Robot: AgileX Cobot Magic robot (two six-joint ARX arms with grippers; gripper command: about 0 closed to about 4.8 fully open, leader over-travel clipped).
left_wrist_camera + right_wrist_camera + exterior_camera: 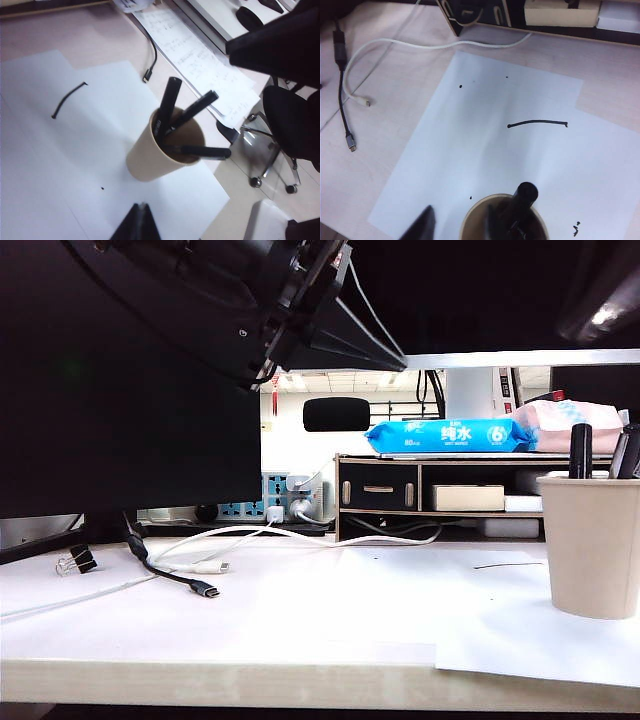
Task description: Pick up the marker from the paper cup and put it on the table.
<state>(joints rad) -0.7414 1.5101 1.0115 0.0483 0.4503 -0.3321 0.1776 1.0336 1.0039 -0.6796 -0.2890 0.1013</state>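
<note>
Marker [526, 196] sits upright in the paper cup [150, 160] w/ two other dark pens, cup standing on a white sheet at the right end of the desk [300, 660]. Right claw [457, 220] hangs right above the cup rim, fingers spread apart w/ nothing between them; one finger outside the rim, other looks over the cup mouth. Left claw [137, 222] hovers away from the cup, nearer the middle of the desk, tips together, empty. Risks, as I judge them: three pens cross inside the cup, so closing could catch the wrong pen or two at once. Cup is light paper and nobody holds it, so a finger nudging the rim, or the marker dragging on the wall during the lift, could tip it and spill the lot. Grip too near the cap end = marker may swing or slip. Only the right claw is at the cup, so a clash is unlikely. USB cable [344, 100] lies well apart, no threat.
</note>
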